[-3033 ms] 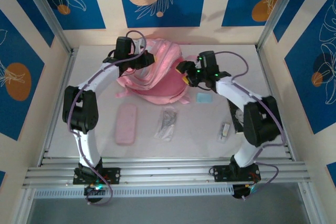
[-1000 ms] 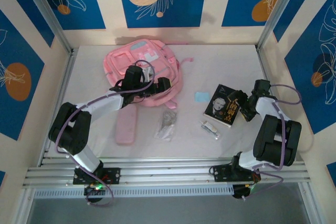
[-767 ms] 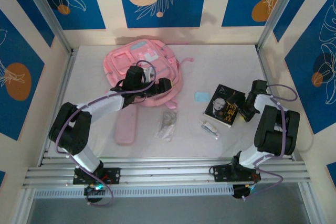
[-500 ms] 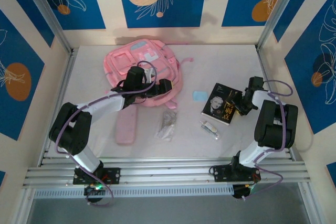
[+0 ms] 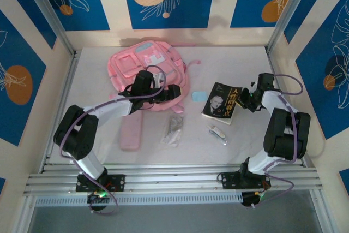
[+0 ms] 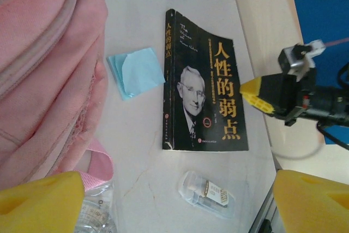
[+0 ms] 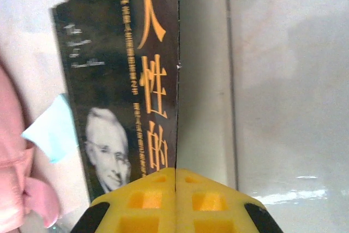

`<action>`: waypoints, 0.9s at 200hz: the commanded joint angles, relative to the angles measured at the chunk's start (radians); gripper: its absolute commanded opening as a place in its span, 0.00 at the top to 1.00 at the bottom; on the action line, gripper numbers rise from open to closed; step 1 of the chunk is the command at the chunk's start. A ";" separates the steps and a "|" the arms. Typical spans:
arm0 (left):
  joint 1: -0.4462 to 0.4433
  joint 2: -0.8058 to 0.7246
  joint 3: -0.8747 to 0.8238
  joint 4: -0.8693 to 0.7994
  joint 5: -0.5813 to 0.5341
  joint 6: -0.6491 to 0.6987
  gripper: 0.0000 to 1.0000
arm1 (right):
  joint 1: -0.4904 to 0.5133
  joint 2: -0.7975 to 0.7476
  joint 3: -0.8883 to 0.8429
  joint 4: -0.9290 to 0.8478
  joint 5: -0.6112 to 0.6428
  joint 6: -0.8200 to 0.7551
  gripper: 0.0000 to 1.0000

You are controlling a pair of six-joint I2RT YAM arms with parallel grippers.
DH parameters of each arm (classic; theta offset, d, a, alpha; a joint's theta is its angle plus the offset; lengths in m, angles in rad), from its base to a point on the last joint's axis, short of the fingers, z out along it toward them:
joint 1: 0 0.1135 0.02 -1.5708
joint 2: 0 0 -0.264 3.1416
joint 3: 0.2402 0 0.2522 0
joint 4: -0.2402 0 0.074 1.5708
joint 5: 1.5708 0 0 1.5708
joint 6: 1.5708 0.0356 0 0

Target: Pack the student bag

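The pink student bag (image 5: 144, 64) lies flat at the back left, and its side shows in the left wrist view (image 6: 38, 69). My left gripper (image 5: 175, 92) hovers open at the bag's lower right corner, its yellow fingers (image 6: 41, 203) wide apart with nothing between them. A black book (image 5: 218, 102) with orange characters lies flat to the right of the bag (image 6: 204, 96). My right gripper (image 5: 244, 100) is shut, with its tips at the book's right edge (image 6: 245, 88). In the right wrist view the book's (image 7: 120, 80) edge runs straight into the seam of the gripper (image 7: 175, 173).
A pale blue note pad (image 5: 197, 96) sits between bag and book. A flat pink pencil case (image 5: 131, 129), a clear packet with a protractor (image 5: 174, 126) and a small clear packet (image 5: 218, 132) lie nearer the front. Panel walls enclose the table.
My right gripper has shut and moved right. The book has slid left toward the bag, carrying the blue note pad with it. The left arm has moved toward the front.
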 commanded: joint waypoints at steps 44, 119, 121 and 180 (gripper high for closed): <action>-0.052 0.069 0.019 0.103 0.055 -0.057 0.11 | 0.036 -0.003 -0.002 0.023 -0.087 -0.012 0.84; -0.065 0.078 0.016 0.128 0.060 -0.076 0.11 | 0.068 0.036 -0.047 0.147 -0.164 0.026 0.69; -0.065 0.078 0.016 0.128 0.060 -0.076 0.11 | 0.070 0.037 -0.047 0.149 -0.167 0.027 0.69; -0.072 0.102 0.013 0.173 0.059 -0.098 0.12 | 0.104 0.035 -0.009 0.131 -0.152 0.037 0.92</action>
